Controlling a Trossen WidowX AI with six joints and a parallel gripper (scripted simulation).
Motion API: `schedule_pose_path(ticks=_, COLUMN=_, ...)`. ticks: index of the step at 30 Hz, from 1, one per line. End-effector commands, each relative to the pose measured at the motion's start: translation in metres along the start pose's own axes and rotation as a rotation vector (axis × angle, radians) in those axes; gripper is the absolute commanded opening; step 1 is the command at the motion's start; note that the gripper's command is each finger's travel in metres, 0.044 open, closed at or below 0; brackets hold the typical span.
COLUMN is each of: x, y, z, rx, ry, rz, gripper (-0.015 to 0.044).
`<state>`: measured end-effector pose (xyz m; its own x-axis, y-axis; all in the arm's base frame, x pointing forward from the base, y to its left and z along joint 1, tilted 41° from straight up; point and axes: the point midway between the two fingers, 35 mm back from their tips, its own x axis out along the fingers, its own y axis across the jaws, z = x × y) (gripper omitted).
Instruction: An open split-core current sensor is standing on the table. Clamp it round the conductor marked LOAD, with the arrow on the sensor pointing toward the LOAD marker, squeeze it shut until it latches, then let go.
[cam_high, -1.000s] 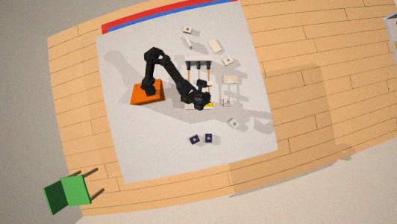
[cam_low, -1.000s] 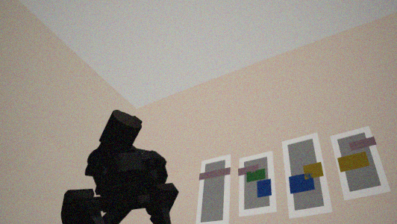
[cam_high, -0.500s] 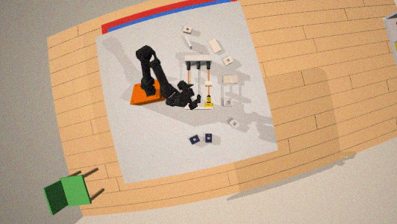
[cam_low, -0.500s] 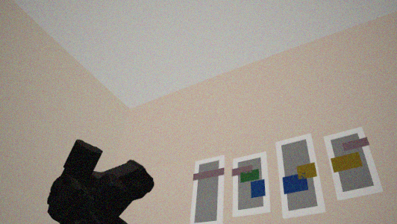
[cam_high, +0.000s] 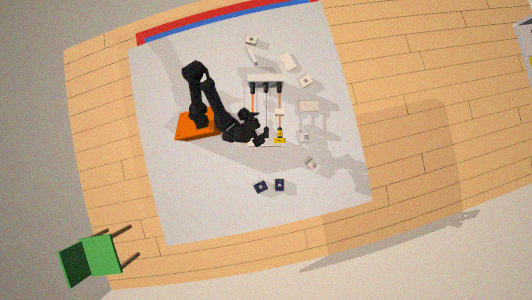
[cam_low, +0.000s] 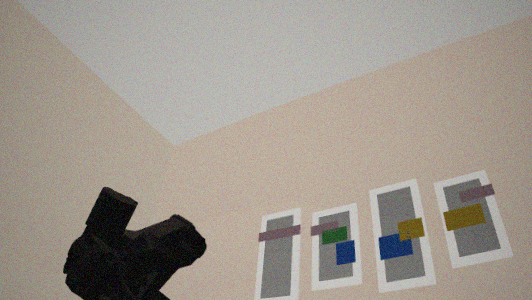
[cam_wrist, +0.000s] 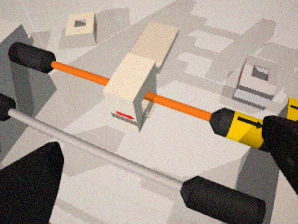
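Note:
The cream split-core sensor (cam_high: 281, 111) (cam_wrist: 136, 83) sits around the right-hand orange conductor (cam_high: 279, 102) (cam_wrist: 180, 106) of the rack. A red mark shows on its lower edge. The yellow marker sleeve (cam_high: 279, 132) (cam_wrist: 249, 129) with a black arrow is on the same conductor's near end, above a yellow label (cam_high: 280, 140). A grey conductor (cam_high: 266, 107) (cam_wrist: 100, 152) and a second orange conductor (cam_high: 252, 102) run beside it. My gripper (cam_high: 261, 137) (cam_wrist: 162, 139) is open and empty, clear of the sensor, near the rack's marker end. Whether the sensor is latched I cannot tell.
Several white and cream blocks (cam_high: 287, 61) (cam_high: 308, 105) (cam_wrist: 81, 24) (cam_wrist: 256, 82) lie on the grey mat (cam_high: 200, 200) around the rack. Two dark blue blocks (cam_high: 260, 187) (cam_high: 279, 184) lie nearer the front. A green chair (cam_high: 90, 257) stands off the mat. The exterior view shows only part of the arm (cam_low: 135, 250) and the wall.

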<state>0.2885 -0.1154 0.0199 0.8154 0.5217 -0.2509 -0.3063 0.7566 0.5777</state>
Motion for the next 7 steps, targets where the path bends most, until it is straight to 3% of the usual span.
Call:
schedule_pose_path(ticks=1, x=0.0, y=0.0, z=0.0, rx=0.006, ry=0.001, rz=-0.001, gripper=0.044)
schedule_pose_path(ticks=6, x=0.018, y=-0.02, z=0.012, rx=0.288, ry=0.092, rz=-0.027, gripper=0.044)
schedule_pose_path(ticks=7, x=0.007, y=-0.008, z=0.004, rx=0.143, ry=0.041, rz=-0.009, gripper=0.044)
